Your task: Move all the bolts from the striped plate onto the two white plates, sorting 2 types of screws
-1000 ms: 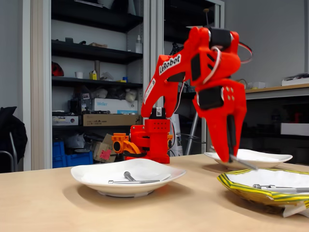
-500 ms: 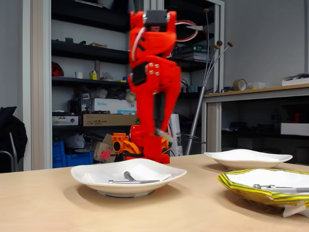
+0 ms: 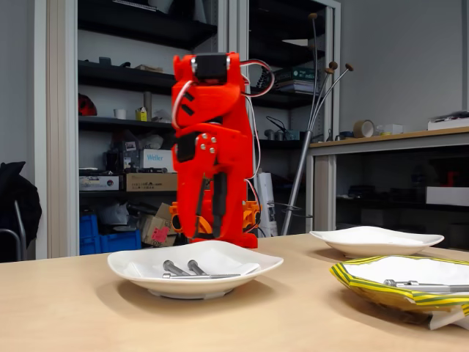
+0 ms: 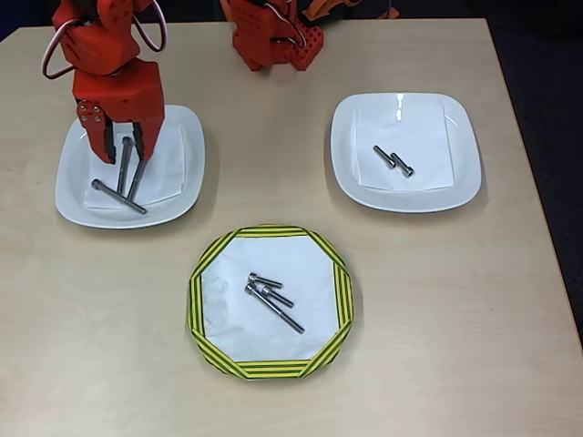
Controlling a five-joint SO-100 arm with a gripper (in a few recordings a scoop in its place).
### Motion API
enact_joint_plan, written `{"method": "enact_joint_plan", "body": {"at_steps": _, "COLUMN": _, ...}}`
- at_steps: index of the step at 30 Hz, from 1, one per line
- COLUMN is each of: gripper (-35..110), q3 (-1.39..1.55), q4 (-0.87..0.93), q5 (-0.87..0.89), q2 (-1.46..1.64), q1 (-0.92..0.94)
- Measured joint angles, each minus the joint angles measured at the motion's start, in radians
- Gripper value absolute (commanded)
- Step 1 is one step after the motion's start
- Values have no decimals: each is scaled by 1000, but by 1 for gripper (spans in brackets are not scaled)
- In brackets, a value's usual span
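Bolts [image 4: 273,299] still to sort: three on the striped plate [image 4: 270,370] at the near middle of the table [image 4: 455,319], one long and thin, the other two short. Left white plate [image 4: 73,196] in the overhead view carries long thin bolts [image 4: 118,197], one lying crosswise at the near edge and two more under the arm. Right white plate [image 4: 428,196] carries two short bolts [image 4: 393,161], touching each other.

End effector [image 4: 128,155] hangs over the left plate, fingers parted, nothing between them; the bolts lie on the plate just below the tips. In the fixed view the tips [image 3: 209,231] sit just above the plate rim [image 3: 264,262].

Risks, judged from this:
- Lifting off at a slant could clip the bolts under the tips and roll them toward the rim.
- Bolts on the striped plate lie touching; a grasp there may catch both types at once and missort.
- Striped plate looks light and crumpled; a low approach may shove it.
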Motion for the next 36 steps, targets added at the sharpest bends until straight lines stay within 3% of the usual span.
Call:
{"method": "enact_joint_plan", "body": {"at_steps": 7, "gripper": 13, "q3": -219, "q4": -34, "q5": 95, "q2": -66, "q1": -279}}
{"method": "enact_joint_plan", "body": {"at_steps": 14, "gripper": 12, "q3": -449, "q4": -126, "q5": 71, "q2": -301, "q1": -506}}
{"method": "enact_joint_plan", "body": {"at_steps": 24, "gripper": 13, "q3": -561, "q4": -272, "q5": 103, "q2": -503, "q1": -557}}
{"method": "enact_joint_plan", "body": {"at_steps": 36, "gripper": 16, "q3": -653, "q4": -268, "q5": 106, "q2": -617, "q1": -594}}
